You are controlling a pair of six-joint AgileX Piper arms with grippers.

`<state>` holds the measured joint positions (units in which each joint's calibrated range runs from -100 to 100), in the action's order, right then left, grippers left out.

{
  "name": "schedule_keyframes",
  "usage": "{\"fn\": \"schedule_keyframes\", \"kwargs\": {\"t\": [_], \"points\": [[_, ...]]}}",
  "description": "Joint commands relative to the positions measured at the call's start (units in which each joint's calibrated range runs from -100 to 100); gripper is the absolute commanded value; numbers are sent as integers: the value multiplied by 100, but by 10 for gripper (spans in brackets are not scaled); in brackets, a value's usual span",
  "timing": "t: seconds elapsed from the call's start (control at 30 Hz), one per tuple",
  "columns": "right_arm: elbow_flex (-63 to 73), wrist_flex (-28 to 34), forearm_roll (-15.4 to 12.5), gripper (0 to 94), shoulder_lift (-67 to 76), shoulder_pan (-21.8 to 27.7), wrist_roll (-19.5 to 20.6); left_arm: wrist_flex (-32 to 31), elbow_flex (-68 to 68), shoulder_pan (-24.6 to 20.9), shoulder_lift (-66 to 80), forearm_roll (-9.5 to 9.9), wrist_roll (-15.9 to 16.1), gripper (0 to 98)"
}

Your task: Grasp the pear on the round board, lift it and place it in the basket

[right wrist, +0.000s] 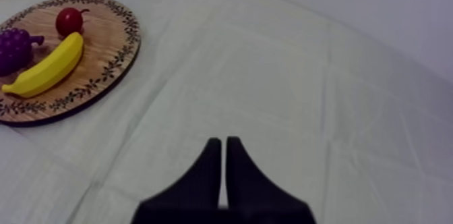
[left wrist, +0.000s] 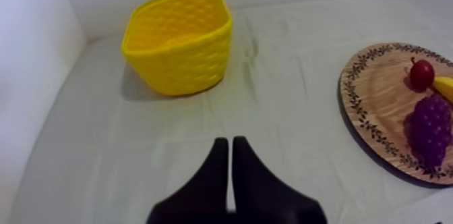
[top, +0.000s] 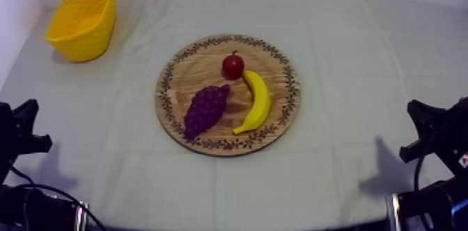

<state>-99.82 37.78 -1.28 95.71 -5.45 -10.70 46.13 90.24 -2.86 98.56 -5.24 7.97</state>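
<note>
The round wooden board (top: 182, 74) lies mid-table and carries a small red fruit (top: 232, 66), a banana (top: 258, 101) and a bunch of purple grapes (top: 206, 108). The yellow basket (top: 83, 21) stands at the far left corner; what it holds is hidden by its wall. My left gripper (left wrist: 229, 143) is shut on nothing, well above the table at the left side (top: 28, 126), with the basket (left wrist: 178, 41) ahead of it and the board (left wrist: 377, 98) off to its side. My right gripper (right wrist: 222, 142) is shut on nothing too, low at the right (top: 425, 131), well away from the board (right wrist: 101, 44).
A white wall (left wrist: 34, 71) runs along the table's left side beside the basket. Bare grey-white cloth (top: 348, 53) lies between the board and both grippers and all around the board.
</note>
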Motion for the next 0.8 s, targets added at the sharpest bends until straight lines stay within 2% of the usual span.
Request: {"fn": "schedule_keyframes", "kwargs": {"t": [0.0, 0.13, 0.23, 0.77], "points": [[5, 4, -1, 4, 4, 1, 2, -67, 340, 25, 68, 176, -508, 0], [5, 4, -1, 4, 4, 1, 0, -75, 482, 42, 106, 364, -657, 0], [5, 4, -1, 4, 4, 1, -3, -75, 513, 35, 114, 419, -701, 0], [5, 4, -1, 4, 4, 1, -3, -76, 541, 22, 118, 448, -736, 0]]}}
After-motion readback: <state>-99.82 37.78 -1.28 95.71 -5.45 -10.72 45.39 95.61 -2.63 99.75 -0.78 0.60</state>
